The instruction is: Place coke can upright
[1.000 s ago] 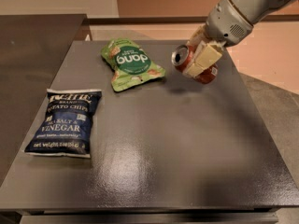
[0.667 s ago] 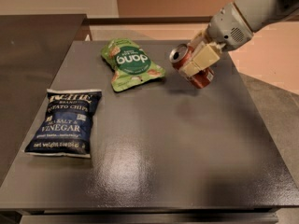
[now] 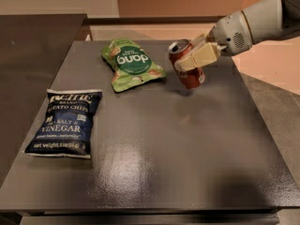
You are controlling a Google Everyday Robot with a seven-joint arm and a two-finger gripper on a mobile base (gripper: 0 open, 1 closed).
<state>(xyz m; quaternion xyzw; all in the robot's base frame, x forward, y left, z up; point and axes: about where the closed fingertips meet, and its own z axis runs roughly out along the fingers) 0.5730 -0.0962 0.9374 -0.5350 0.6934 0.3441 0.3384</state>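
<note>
The coke can (image 3: 186, 63) is red with a silver top and sits at the back right of the dark table (image 3: 187, 163). It leans a little to the left, its top facing up and left, its base at or just above the surface. My gripper (image 3: 197, 59) comes in from the right on a white arm and is shut on the can's middle; a beige finger (image 3: 198, 58) crosses the front of the can.
A green snack bag (image 3: 131, 64) lies left of the can at the back. A blue salt and vinegar chip bag (image 3: 66, 122) lies at the left. The table's right edge is close behind the arm; a darker counter (image 3: 33, 46) stands to the left.
The can has turned more upright in the gripper. The arm has swung to reach in more from the right.
</note>
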